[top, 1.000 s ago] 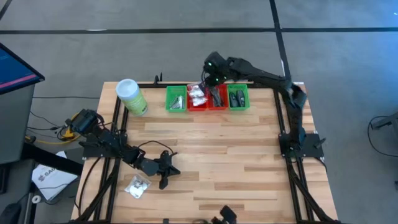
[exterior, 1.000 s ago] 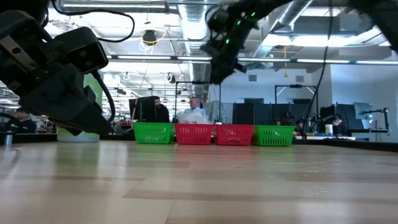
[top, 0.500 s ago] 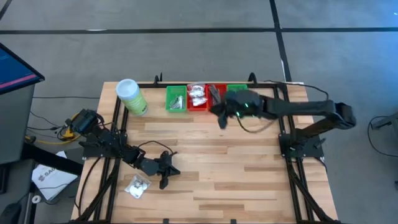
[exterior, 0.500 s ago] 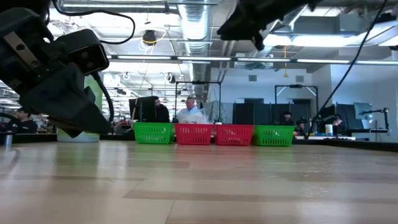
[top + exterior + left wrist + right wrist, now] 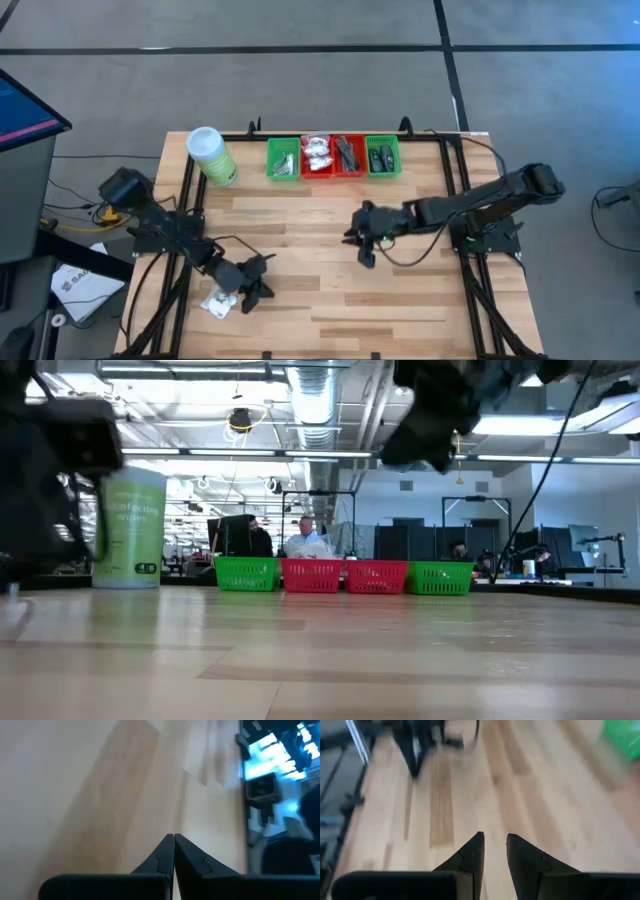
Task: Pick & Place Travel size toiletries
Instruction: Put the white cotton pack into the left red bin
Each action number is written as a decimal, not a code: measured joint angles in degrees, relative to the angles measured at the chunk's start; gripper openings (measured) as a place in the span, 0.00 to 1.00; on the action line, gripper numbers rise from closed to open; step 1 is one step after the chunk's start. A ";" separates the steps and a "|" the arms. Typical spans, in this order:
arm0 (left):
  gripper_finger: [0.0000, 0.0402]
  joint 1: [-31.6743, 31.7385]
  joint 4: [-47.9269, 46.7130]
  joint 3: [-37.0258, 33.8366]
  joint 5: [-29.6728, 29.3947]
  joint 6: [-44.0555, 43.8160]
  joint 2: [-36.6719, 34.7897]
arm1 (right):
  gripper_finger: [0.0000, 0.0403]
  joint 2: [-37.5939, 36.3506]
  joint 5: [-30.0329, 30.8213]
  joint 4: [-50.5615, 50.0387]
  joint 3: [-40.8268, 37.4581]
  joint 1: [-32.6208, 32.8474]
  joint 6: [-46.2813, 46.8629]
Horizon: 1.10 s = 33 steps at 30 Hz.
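A small heap of white crinkly packets (image 5: 219, 302) lies on the wood near the table's front left corner. My left gripper (image 5: 250, 296) hovers just to their right, shut, with nothing between its fingers (image 5: 174, 838); the left wrist view shows mostly bare wood. My right gripper (image 5: 364, 256) hangs over the middle of the table, tilted down. Its fingers (image 5: 494, 836) stand a little apart and hold nothing. More toiletries fill the four trays along the far edge: green (image 5: 283, 158), red (image 5: 319, 155), red (image 5: 348, 155) and green (image 5: 382, 157).
A tall light-green canister (image 5: 211, 155) with a white lid stands at the far left, left of the trays, and shows in the low view (image 5: 128, 528). Black frame rails (image 5: 452, 190) run along the table's sides. People sit in the room beyond the trays.
My right gripper has swung away from above the red trays at the far edge toward the middle of the table and sunk lower, tipping as it went. My left gripper has shifted a little toward the near left, closer to the white packets, and rolled, staying shut.
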 joint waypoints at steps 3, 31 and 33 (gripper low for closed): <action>0.00 -3.60 -10.88 0.97 -2.97 -5.60 -6.91 | 0.19 3.63 0.00 0.40 -0.27 2.00 0.07; 0.14 -12.43 -57.74 13.14 7.96 -39.97 -16.45 | 0.19 14.18 0.02 7.83 -0.16 2.87 -3.47; 0.19 -11.90 -57.97 13.14 8.01 -37.15 -16.45 | 0.19 14.18 0.01 8.27 -0.16 2.85 -4.01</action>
